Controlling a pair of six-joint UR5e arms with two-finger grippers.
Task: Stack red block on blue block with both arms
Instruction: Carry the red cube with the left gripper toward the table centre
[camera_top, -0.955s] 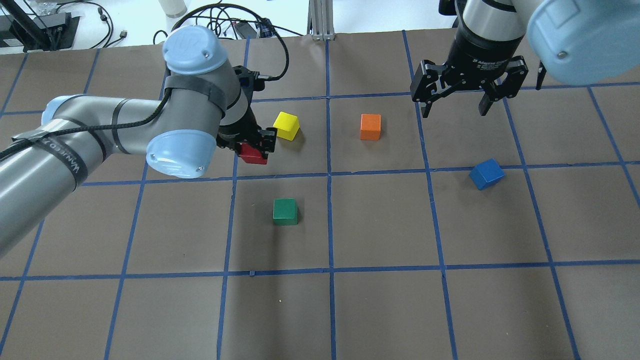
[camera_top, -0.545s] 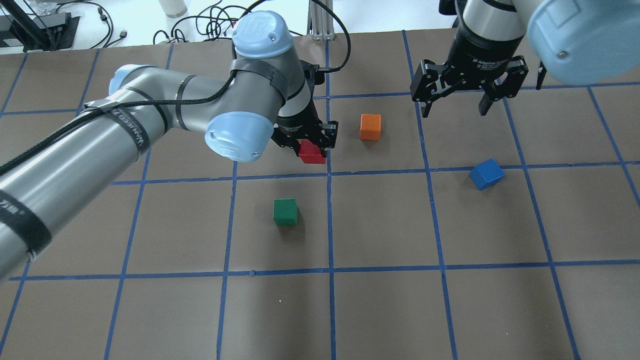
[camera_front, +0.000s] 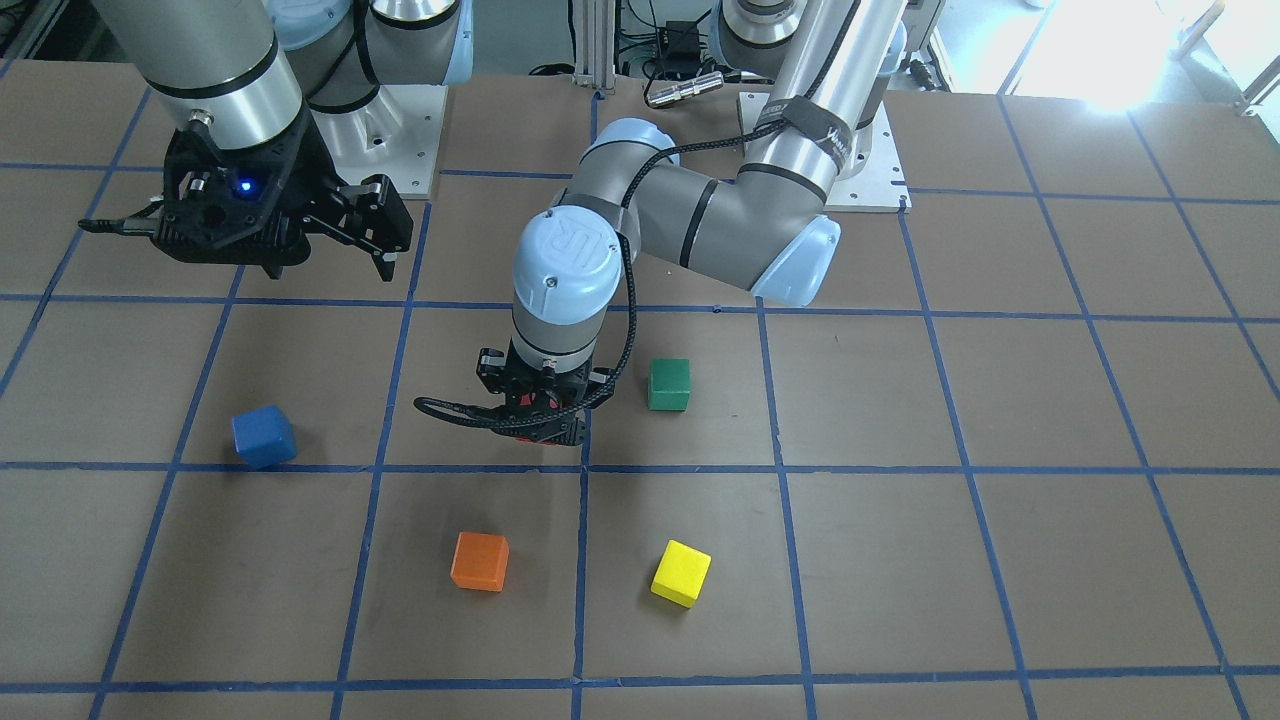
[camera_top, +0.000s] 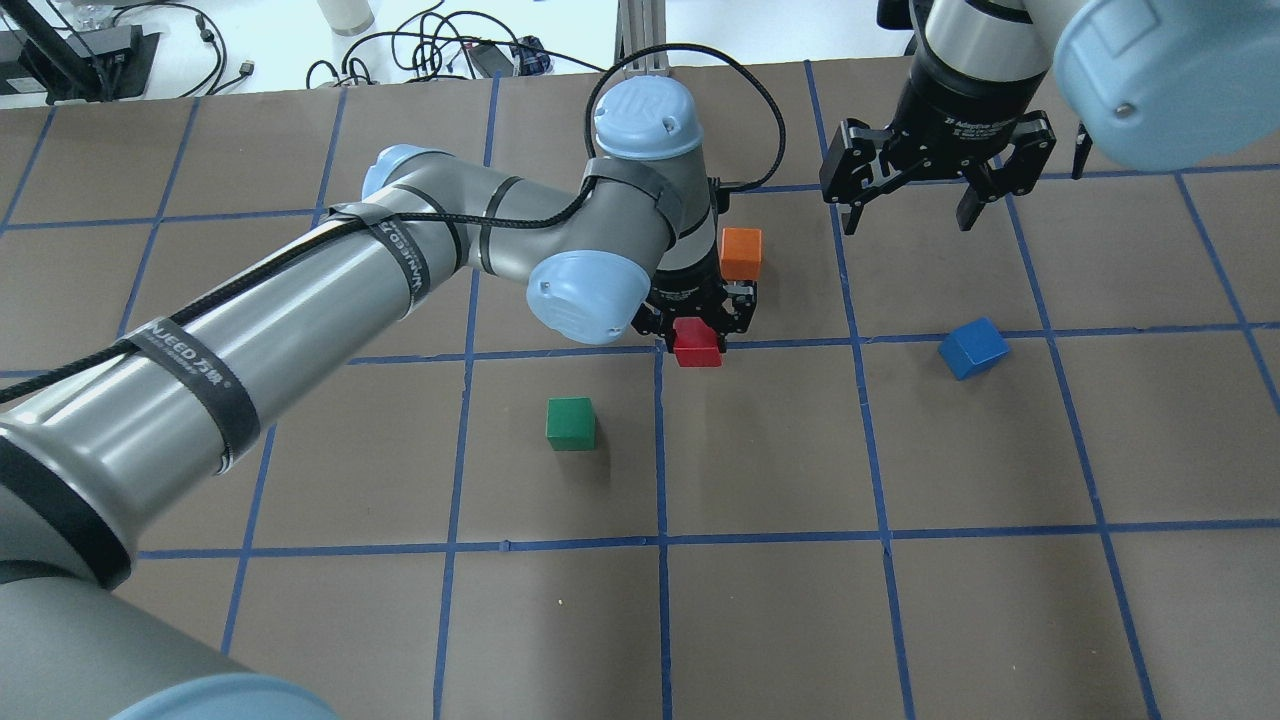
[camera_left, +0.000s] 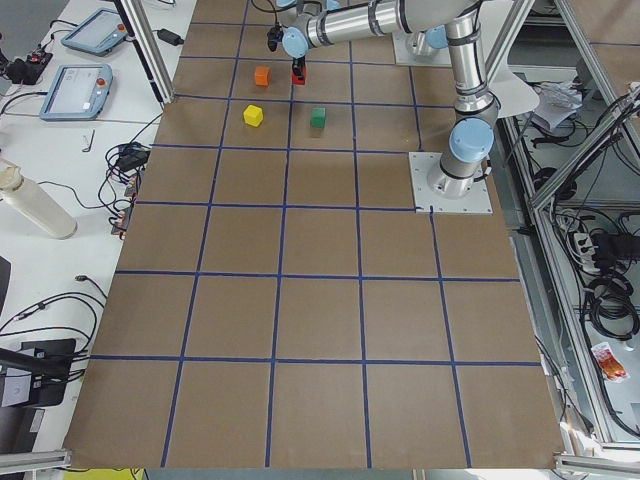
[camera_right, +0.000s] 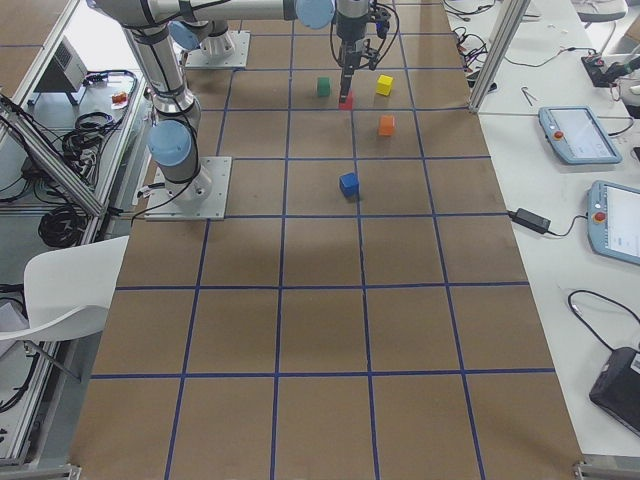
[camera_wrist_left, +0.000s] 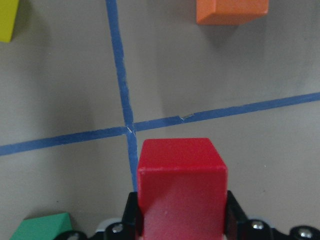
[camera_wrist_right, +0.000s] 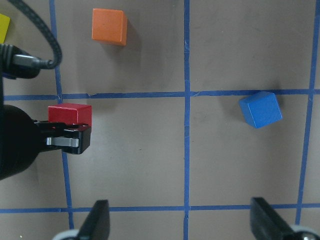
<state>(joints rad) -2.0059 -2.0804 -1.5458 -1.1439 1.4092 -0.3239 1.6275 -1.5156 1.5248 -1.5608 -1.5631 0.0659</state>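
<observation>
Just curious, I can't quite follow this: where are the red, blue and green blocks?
red block (camera_top: 697, 345): overhead view, middle of its visible part.
blue block (camera_top: 971, 344): overhead view, middle of its top face.
green block (camera_top: 570, 417): overhead view, middle of its top face.

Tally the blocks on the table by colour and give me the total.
red block: 1
blue block: 1
green block: 1
orange block: 1
yellow block: 1
Total: 5 blocks
</observation>
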